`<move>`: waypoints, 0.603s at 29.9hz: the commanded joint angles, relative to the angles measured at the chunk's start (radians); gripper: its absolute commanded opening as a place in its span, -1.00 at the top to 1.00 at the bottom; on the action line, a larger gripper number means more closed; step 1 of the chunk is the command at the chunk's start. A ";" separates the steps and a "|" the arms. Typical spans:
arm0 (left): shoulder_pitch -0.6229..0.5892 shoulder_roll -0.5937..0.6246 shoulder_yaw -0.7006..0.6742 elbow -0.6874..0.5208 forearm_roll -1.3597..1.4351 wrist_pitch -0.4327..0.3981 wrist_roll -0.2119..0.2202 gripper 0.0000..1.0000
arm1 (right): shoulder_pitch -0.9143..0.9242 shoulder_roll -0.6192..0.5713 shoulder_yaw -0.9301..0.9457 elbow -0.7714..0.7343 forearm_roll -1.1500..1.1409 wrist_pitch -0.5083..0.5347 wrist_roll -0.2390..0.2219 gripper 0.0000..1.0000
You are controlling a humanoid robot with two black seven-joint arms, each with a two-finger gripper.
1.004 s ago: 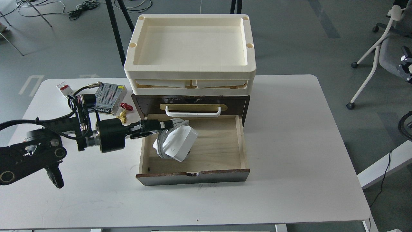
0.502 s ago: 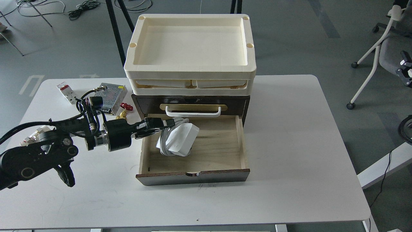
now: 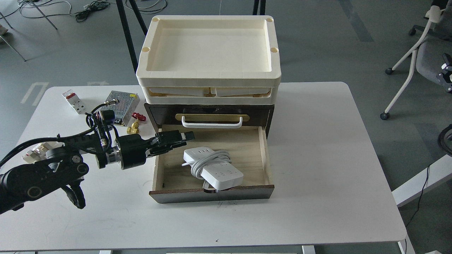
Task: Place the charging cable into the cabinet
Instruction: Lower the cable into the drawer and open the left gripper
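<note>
Half a second back the flat white power strip with its thick white cord wound round the middle [image 3: 213, 168] hung tilted from my left gripper [image 3: 183, 139]; now it lies flat in the pale plywood drawer [image 3: 262, 155] of the dark brown wooden cabinet [image 3: 155, 113], its near end touching or riding on the drawer's front lip. The jaws stand spread with nothing between them, just inside the drawer's left wall, so I judge the release done. My right gripper is out of view.

That near end may catch if the drawer is pushed shut. Stacked cream plastic trays [image 3: 208, 76] sit on the cabinet, and the white bar handle [image 3: 212, 123] overhangs the drawer's back. Left of the cabinet, a perforated metal box [image 3: 123, 100], a small white block with a red switch [image 3: 73, 100] and small red and brass fittings [image 3: 136, 121] lie near my arm's retreat path.
</note>
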 commanded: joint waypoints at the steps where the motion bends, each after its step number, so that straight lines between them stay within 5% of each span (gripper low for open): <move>1: 0.006 0.007 0.000 0.001 -0.057 0.000 0.000 -0.47 | -0.001 0.000 0.000 0.000 0.000 0.000 0.000 -0.99; 8: 0.051 0.114 -0.003 0.065 -0.266 -0.012 0.000 -0.55 | -0.001 0.000 0.002 0.002 0.000 0.000 0.000 -0.99; 14: 0.121 0.252 -0.095 0.093 -0.580 -0.155 0.000 -0.65 | 0.001 0.003 0.011 0.009 0.000 0.000 0.002 -0.99; 18: 0.141 0.263 -0.228 0.246 -0.773 -0.155 0.000 -0.70 | -0.001 0.024 0.089 0.034 0.000 0.000 0.002 -0.99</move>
